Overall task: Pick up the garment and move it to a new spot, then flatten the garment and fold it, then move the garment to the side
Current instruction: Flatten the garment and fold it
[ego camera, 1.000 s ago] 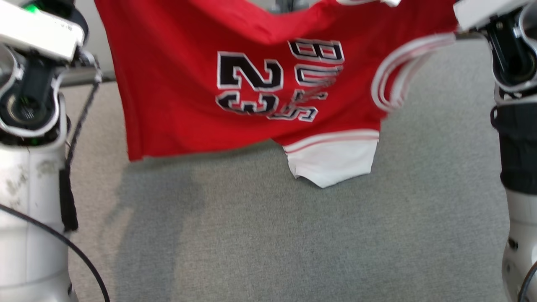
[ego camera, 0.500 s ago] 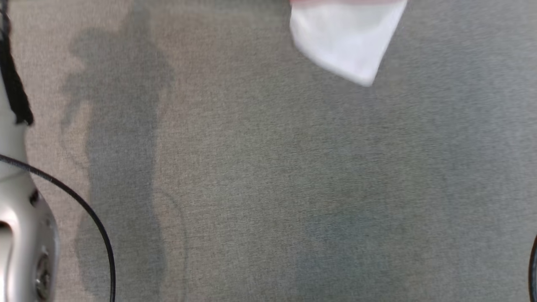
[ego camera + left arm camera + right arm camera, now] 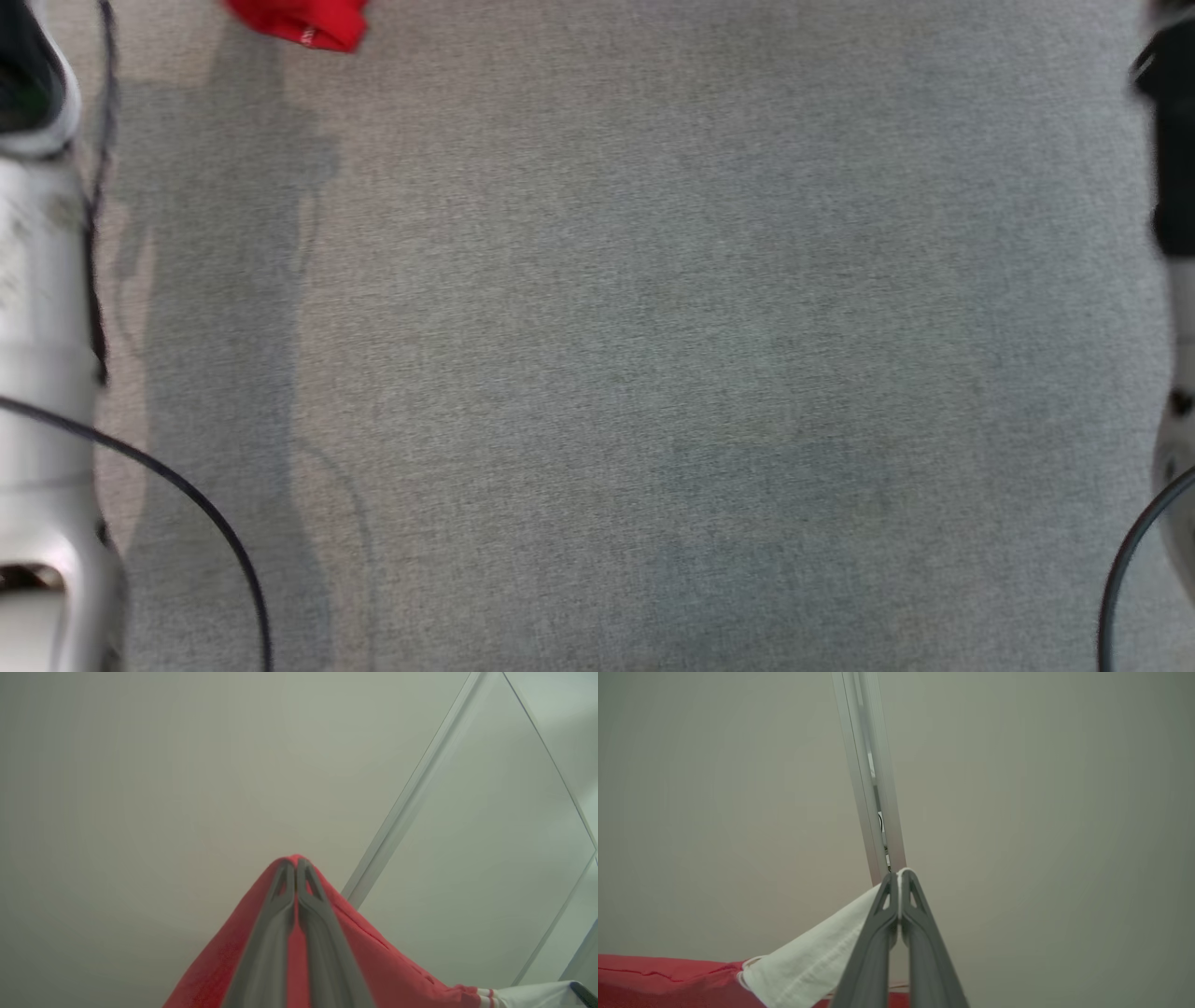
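Note:
The garment is a red jersey with white trim. In the head view just a red corner of the garment (image 3: pixel 301 22) hangs in at the top left, above the grey cloth surface (image 3: pixel 616 373). In the left wrist view my left gripper (image 3: pixel 296 860) is shut on a red fold of the garment (image 3: pixel 373 956), which drapes down both sides of the fingers. In the right wrist view my right gripper (image 3: pixel 899 873) is shut on the white trim of the garment (image 3: pixel 817 961), with red fabric stretching off to the lower left. Both grippers point at a pale wall.
My pale left forearm (image 3: pixel 42 392) with a black cable (image 3: pixel 201 513) runs down the head view's left edge, and my right arm (image 3: pixel 1172 187) runs down its right edge. An aluminium frame strip (image 3: pixel 871 774) crosses the pale wall (image 3: pixel 163 788) behind the garment.
The head view has tilted down to the grey surface. The jersey's printed front, wide across the top a second ago, has left the view; only a red corner still shows.

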{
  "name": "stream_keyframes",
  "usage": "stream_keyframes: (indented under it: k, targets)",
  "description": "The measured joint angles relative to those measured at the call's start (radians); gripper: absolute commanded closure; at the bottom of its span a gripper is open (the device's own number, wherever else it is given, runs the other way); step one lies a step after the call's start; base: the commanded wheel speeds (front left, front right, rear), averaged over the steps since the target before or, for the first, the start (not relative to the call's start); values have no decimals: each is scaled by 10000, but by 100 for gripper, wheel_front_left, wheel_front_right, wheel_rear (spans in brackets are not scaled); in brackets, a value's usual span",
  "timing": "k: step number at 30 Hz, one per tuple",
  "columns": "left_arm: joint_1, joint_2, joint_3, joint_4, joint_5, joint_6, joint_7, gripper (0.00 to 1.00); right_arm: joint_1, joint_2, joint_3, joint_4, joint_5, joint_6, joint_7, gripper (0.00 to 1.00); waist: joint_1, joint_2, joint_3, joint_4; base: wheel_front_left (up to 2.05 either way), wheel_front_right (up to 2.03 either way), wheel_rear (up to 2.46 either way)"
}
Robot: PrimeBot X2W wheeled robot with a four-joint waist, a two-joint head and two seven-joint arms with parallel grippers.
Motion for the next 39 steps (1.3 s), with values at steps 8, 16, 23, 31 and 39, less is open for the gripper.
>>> stream_keyframes:
  k: [8, 16, 23, 31, 39]
  targets:
    - [2100, -742, 224, 194, 25, 0, 0, 100, 1459, -272, 989, 1609, 719, 0, 510, 100, 0, 0, -91, -131, 0, 0, 0]
    - [3751, -1189, -376, 685, -754, 0, -2, 100, 2474, -464, 1455, 2347, 1446, 0, 1559, 100, 0, 0, -771, -16, 0, 0, 0]
    - [5351, -1498, -936, 1258, -2027, 0, -2, 100, 3877, -583, 1475, 2577, 2458, 0, 3016, 100, 0, 0, -1833, 154, 0, 0, 0]
    - [7911, -1298, -1965, 587, -2909, -2, -2, 100, 7145, -1480, 1814, 846, 2991, 2, 4516, 100, 0, 0, -3439, 479, 0, 0, 0]
    - [10216, -644, -2798, -821, -2663, -4, -15, 100, 10885, -2025, 608, -2065, 3058, 2, 6414, 100, -1, 1, -4345, 920, 0, 0, 0]
